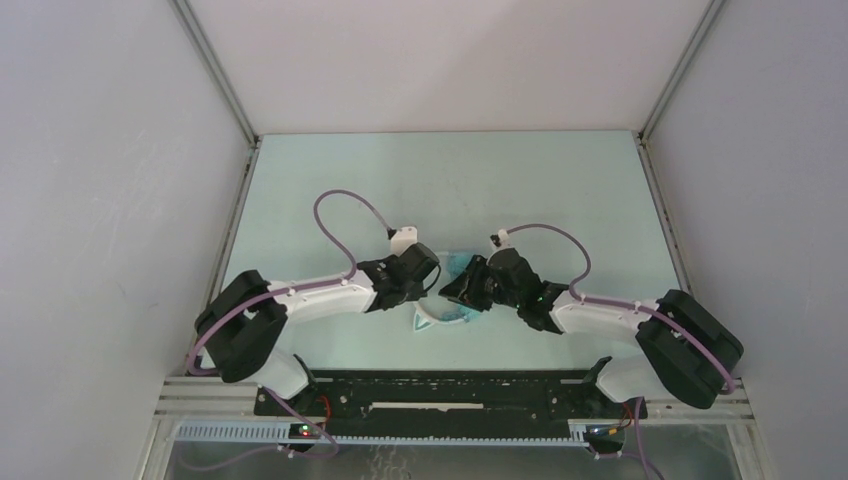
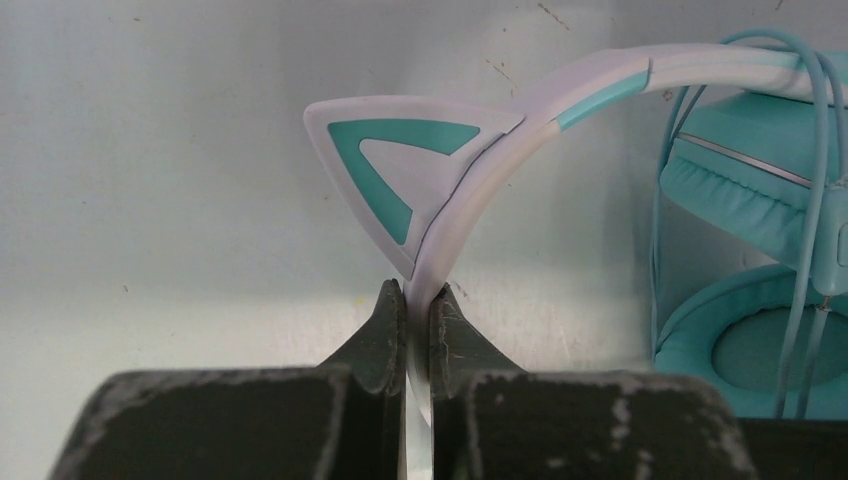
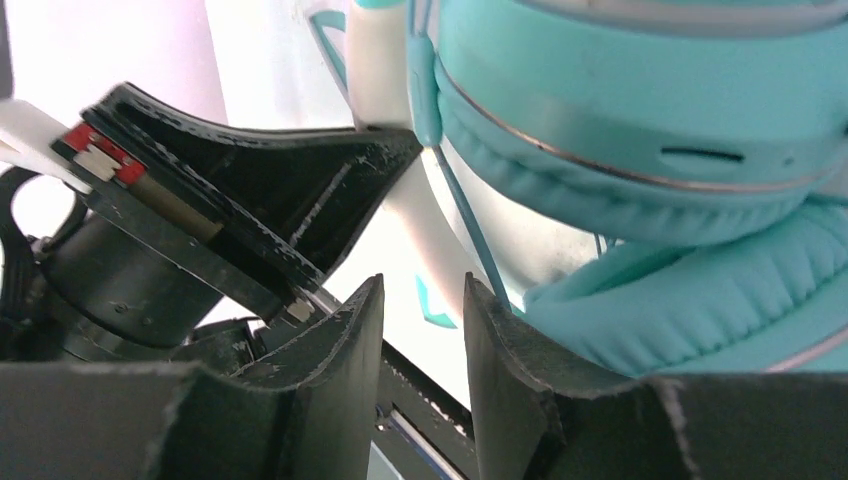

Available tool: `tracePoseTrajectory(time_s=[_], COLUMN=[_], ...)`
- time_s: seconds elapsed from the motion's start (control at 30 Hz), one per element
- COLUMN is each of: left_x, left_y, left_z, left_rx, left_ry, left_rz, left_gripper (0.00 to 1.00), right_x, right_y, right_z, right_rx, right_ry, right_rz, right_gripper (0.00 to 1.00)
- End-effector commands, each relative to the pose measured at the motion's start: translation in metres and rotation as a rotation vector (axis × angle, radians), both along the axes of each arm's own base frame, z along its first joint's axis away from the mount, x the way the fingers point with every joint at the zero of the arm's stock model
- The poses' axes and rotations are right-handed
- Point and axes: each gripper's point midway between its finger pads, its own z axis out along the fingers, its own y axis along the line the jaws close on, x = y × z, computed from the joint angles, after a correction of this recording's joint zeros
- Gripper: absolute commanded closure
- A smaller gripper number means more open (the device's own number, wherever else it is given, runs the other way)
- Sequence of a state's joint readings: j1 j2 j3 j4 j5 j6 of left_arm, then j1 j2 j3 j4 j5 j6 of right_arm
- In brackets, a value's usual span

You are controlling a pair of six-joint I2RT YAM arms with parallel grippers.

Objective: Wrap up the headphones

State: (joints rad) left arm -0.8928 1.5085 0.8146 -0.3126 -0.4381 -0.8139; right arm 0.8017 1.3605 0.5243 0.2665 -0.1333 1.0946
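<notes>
Right up against the left wrist lens, I am watching the left gripper [image 2: 418,312] clamping on the white headband [image 2: 600,85] of the headphones [image 1: 452,312]. Both of its fingers are pressing flat on either side of the thin band, with no gap showing. Just above that pinch, one teal-edged cat ear [image 2: 400,170] is standing up off the band. Further along the band, to the right in this view, the two teal ear cups [image 2: 760,170] are sitting one over the other. The thin teal cable [image 2: 815,180] is looping over the headband and hanging down across the cups.

From the right wrist, I am seeing the right gripper [image 3: 425,300] holding its jaws a little apart, with nothing pinched between them. It is sitting close under the padded cups. A strand of the cable is running down to the tip of one finger, but I cannot tell whether it is touching. The left gripper's dark fingers are showing just beyond, on the band.

From above, the headphones are lying on the pale green table [image 1: 330,180], near its middle and towards the near edge. They are mostly hidden between the two grippers, which are meeting over them from either side. Plain white walls [image 1: 110,160] are enclosing the table.
</notes>
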Motion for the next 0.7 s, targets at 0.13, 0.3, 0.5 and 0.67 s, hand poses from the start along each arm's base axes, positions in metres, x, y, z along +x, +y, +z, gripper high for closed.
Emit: tracePoseTrajectory(time_s=[0.13,0.3,0.5,0.67], left_x=[0.000,0.002,0.005,0.005], left_y=[-0.013,-0.014,-0.014,-0.014], left_z=[0.004,0.005,0.010,0.016], left_rx=[-0.047,-0.044,-0.032,-0.019], left_ry=[-0.004,-0.005,-0.016,-0.016], left_rz=[-0.013,-0.012,-0.010,-0.027], left_gripper=[1.00,1.00,1.00,1.00], right_x=[0.017,0.015,0.013,0.013], right_y=[0.001,-0.001,-0.018,-0.068], right_z=[0.009,0.030,0.073,0.096], right_rx=[0.018,0.033,-0.005,-0.136], right_ry=[-0.061,-0.107,-0.227,-0.333], right_rz=[-0.032,-0.019,-0.034,-0.138], right_gripper=[0.57,0.57,0.56,0.49])
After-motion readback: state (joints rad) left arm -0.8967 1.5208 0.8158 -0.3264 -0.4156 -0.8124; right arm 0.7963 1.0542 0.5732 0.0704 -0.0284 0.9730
